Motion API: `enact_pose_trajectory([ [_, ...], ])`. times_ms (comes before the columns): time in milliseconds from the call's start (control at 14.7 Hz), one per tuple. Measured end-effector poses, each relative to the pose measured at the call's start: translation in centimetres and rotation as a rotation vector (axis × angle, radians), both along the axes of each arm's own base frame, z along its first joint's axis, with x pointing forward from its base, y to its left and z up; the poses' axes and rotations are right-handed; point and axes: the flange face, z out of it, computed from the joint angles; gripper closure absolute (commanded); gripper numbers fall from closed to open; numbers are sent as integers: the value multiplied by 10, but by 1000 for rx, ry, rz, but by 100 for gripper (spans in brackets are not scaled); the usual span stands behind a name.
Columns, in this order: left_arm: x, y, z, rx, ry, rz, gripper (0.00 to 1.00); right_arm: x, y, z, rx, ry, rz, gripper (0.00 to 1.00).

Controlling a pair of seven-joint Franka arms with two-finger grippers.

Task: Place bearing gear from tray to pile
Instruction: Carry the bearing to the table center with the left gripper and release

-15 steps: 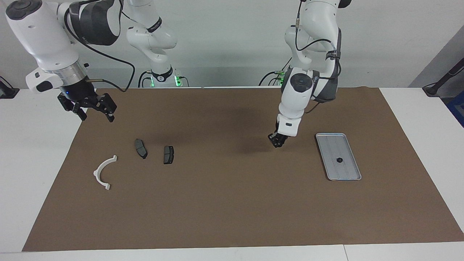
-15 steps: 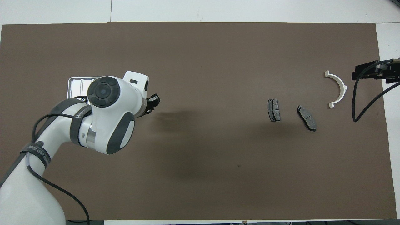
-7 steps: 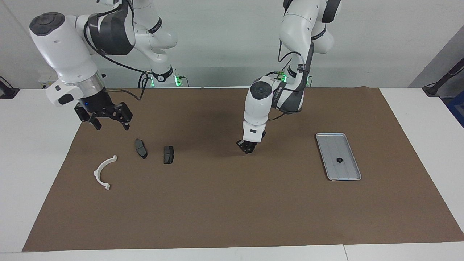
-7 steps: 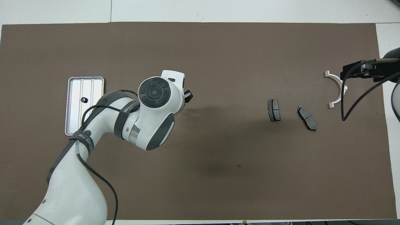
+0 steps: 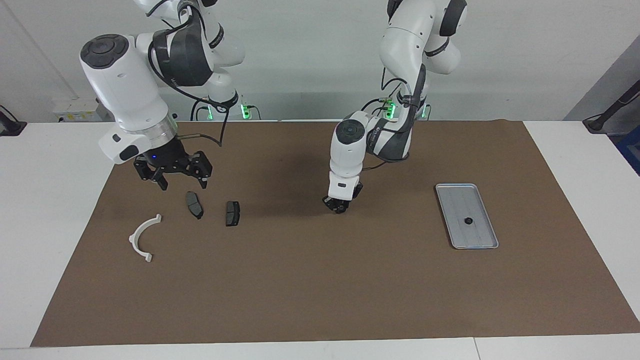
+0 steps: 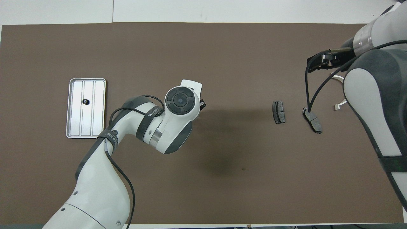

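Black left tool [image 5: 339, 207] nearly closed

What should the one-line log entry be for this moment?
left gripper: over bare mat between tray and pile | right gripper: open, raised by pile | small black gear: lying in tray

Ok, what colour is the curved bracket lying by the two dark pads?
White. The curved bracket shows best in the facing view; in the overhead view the right arm covers most of it.
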Motion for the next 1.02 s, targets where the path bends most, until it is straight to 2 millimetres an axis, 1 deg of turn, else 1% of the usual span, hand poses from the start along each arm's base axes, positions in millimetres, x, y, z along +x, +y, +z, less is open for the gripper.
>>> enact_pose_trajectory([
  [68,0,-1,-1,5,0,-3,69,0,3,0,5,0,5,0],
  [136,1,-2,-1,6,1,-3,58,-1,7,1,8,0,10,0],
  [204,5,-1,0,11,4,2,40,-1,10,1,9,-1,14,0],
  [271,13,3,2,18,7,14,0,-1,11,1,9,-1,15,0],
  [407,28,11,6,22,4,36,0,-1,10,1,9,0,14,0],
  [611,35,19,9,31,15,52,0,0,11,-2,9,5,14,0],
  [679,38,23,12,34,19,59,0,0,13,-3,11,7,9,0],
  [814,44,35,21,48,39,78,0,1,27,-10,13,16,-9,0],
  [882,50,50,27,58,53,82,0,3,34,-14,15,14,-15,0],
  [1018,70,93,38,65,71,65,0,6,43,-23,15,23,-16,0],
])
